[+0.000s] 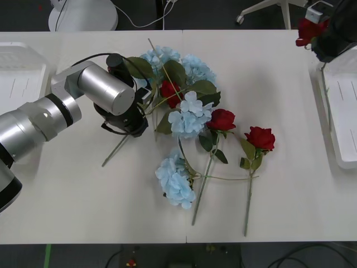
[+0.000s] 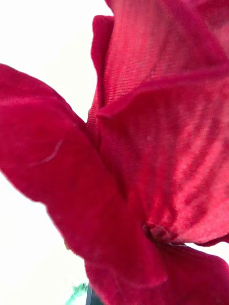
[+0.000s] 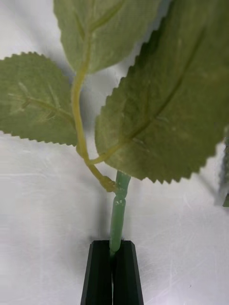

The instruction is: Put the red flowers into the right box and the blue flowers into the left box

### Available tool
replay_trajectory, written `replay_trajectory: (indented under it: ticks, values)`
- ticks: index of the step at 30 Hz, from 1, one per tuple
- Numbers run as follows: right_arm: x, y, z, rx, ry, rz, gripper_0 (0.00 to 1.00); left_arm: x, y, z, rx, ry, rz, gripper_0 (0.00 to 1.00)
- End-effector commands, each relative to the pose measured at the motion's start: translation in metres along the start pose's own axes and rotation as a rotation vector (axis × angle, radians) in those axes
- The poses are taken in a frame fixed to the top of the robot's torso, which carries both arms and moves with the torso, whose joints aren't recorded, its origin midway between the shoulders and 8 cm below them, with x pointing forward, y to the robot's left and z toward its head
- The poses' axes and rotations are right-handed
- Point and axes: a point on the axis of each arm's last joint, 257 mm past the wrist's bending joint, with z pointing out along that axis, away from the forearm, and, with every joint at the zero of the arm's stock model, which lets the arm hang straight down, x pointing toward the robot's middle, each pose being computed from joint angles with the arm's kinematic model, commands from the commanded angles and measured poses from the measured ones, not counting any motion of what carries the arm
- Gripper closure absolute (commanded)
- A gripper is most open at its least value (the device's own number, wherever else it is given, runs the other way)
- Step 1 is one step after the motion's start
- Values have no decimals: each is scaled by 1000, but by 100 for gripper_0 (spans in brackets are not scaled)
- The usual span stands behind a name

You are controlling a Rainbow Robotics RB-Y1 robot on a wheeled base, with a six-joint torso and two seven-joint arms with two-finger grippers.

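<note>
Red rose [image 2: 157,157] against right gripper [image 1: 329,39]; left gripper [image 3: 112,271] clamped on stem [image 3: 118,214].

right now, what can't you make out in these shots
- The bloom on the stem in the shut left gripper, in the left wrist view: the view's edge cuts it off.
- Right box, left box: the front view's edges cut both off.
- What lies under the right gripper: red flower petals block its wrist view.
</note>
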Motion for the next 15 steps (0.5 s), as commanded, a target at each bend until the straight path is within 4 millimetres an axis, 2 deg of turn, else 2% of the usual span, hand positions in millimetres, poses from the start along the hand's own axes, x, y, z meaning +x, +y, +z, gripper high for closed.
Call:
replay_trajectory:
  ticks: [1,4,5,7,11,15]
  values:
    - [7,-89,-48,225,-11,4,100,-46,24,-51,-28,-130,120,100]
    - [31,-120,-47,340,51,-19,100,-63,9,-68,15,-184,131,100]
    - [39,-128,-46,365,63,-16,100,-65,4,-72,34,-192,130,100]
    - [54,-142,-41,420,85,0,100,-57,7,-83,70,-209,102,100]
    - [71,-158,-29,505,101,0,100,-50,8,-111,147,-286,37,100]
    - [89,-160,-9,552,118,-4,100,-40,8,-144,197,-336,-4,100]
